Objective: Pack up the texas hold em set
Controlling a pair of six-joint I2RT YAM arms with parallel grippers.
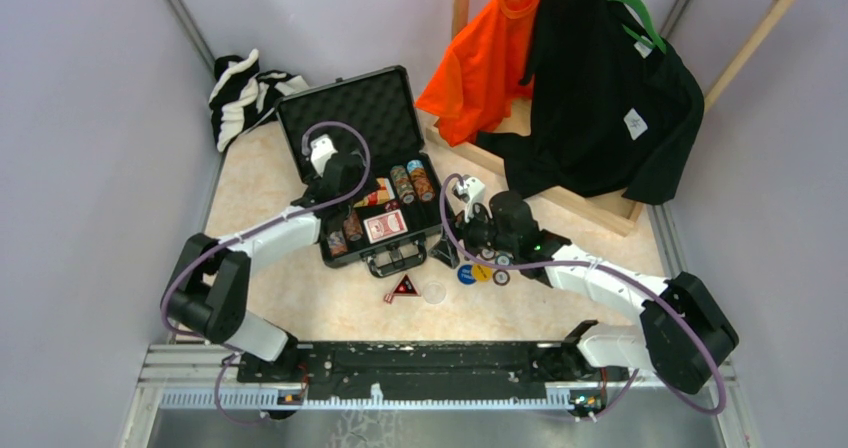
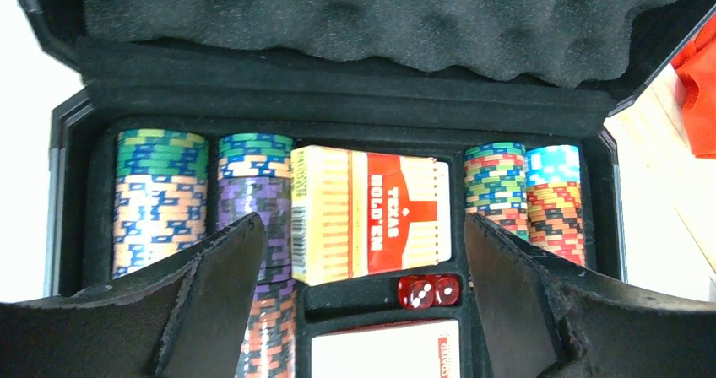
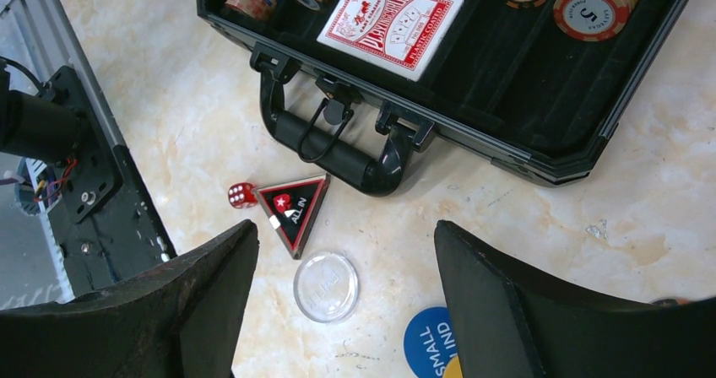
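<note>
where the overhead camera looks down, the black hard briefcase with dark foam lining (image 1: 355, 103) lies open toward the far left corner of the cream marbled desk (image 1: 300, 288), handle facing the near edge. the left hand (image 1: 350, 180) hangs over its tray. the right hand (image 1: 472, 240) hovers just off the case's near right corner. between case and near edge lie a black-red triangle (image 1: 404, 287), a clear round disc (image 1: 434, 291), and a blue round disc (image 1: 466, 274) touching a yellow round disc (image 1: 482, 272).

at the left wrist, the left hand (image 2: 365, 222) is spread wide and empty above a yellow-red card box (image 2: 371, 226), with rows of multicoloured poker chips (image 2: 160, 201) either side and two red dice (image 2: 429, 291) just nearer.

at the right wrist, the right hand (image 3: 346, 230) gapes empty over the desk (image 3: 523, 226). the clear round disc (image 3: 326, 287) lies between its fingers (image 3: 203, 294), and the black-red triangle (image 3: 294, 209) and a lone red die (image 3: 241, 195) lie near the case's black handle (image 3: 333, 146). a red card deck (image 3: 390, 24) lies in the tray.
</note>
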